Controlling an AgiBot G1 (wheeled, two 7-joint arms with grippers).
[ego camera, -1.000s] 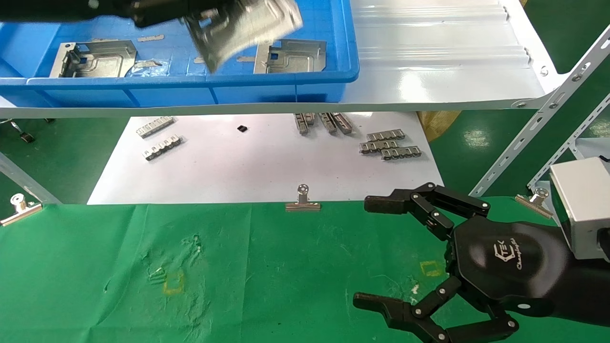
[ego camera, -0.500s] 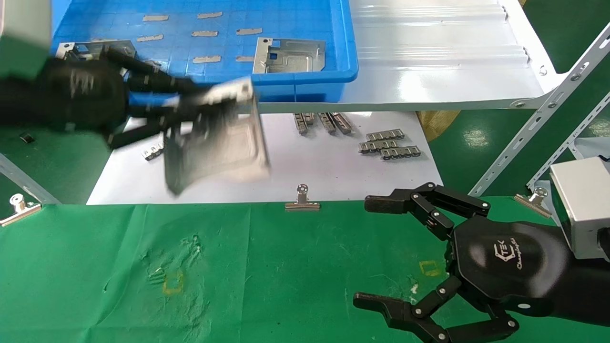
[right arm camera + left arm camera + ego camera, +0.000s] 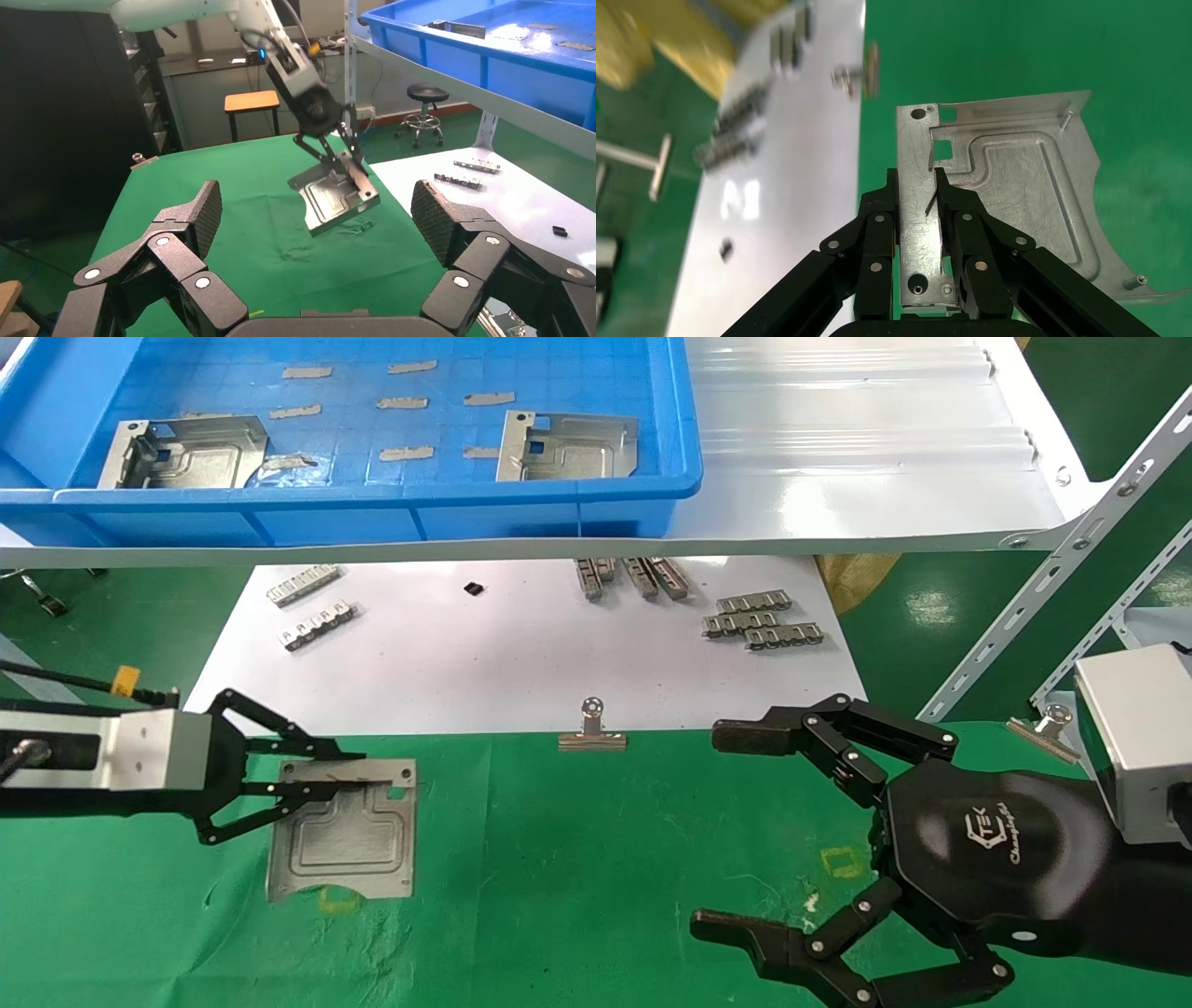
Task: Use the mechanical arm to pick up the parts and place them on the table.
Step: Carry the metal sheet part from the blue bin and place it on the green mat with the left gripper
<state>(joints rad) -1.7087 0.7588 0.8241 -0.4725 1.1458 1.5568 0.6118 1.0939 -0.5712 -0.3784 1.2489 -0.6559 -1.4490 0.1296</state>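
The part (image 3: 343, 840) in our left gripper (image 3: 358, 782) now sits low over the green desk (image 3: 596, 868), just in front of the white sheet (image 3: 484, 663). A second ago it was up above the blue tray (image 3: 372, 514), and half a second ago it was swinging down past the tray's front wall, so the carry is all but done. The left jaws are pinched narrow on the plate's tabbed edge, the edge nearest that sheet. From the right wrist view the plate (image 3: 336, 196) looks tilted, its far edge close to the cloth; we cannot tell whether it touches. We judge that the next move is a short lowering, then letting go.

2 more parts (image 3: 184, 453) (image 3: 568, 446) lie in the tray, so the job is far from over. Our right gripper (image 3: 722, 826) hangs parked, well to the right of the plate, jaws spread wide and empty.
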